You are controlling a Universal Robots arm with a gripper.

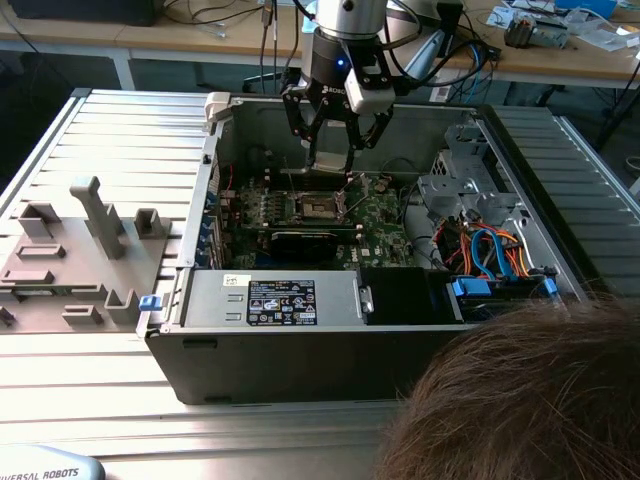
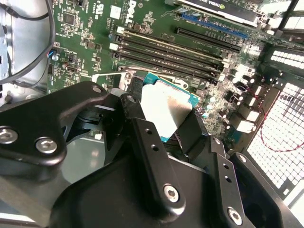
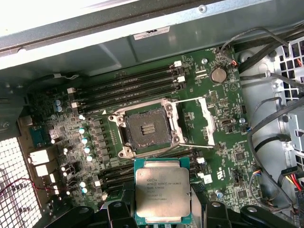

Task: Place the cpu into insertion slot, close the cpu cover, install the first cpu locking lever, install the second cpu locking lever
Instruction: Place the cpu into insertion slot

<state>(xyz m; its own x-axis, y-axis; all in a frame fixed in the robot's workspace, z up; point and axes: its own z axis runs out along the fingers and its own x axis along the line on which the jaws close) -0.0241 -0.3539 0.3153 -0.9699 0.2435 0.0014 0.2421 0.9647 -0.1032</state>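
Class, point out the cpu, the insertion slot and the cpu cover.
cpu [image 3: 163,191], first wrist view, metal top.
insertion slot [image 3: 147,127], first wrist view, dark centre.
cpu cover [image 3: 207,118], first wrist view, open frame's bar.

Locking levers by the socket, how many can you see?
2, in the first wrist view: one locking lever and the other locking lever flank the open cpu cover beside the empty insertion slot. None seems hidden.

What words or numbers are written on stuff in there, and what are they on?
Nothing is clear enough to quote.
Grey print on the cpu, held in the claw: too blurred.
Black label on the metal box at the case's front: too small.
White sticker beside it: too small.
Wall sticker on the case's inside: too small.
White marks on the green board: too small.
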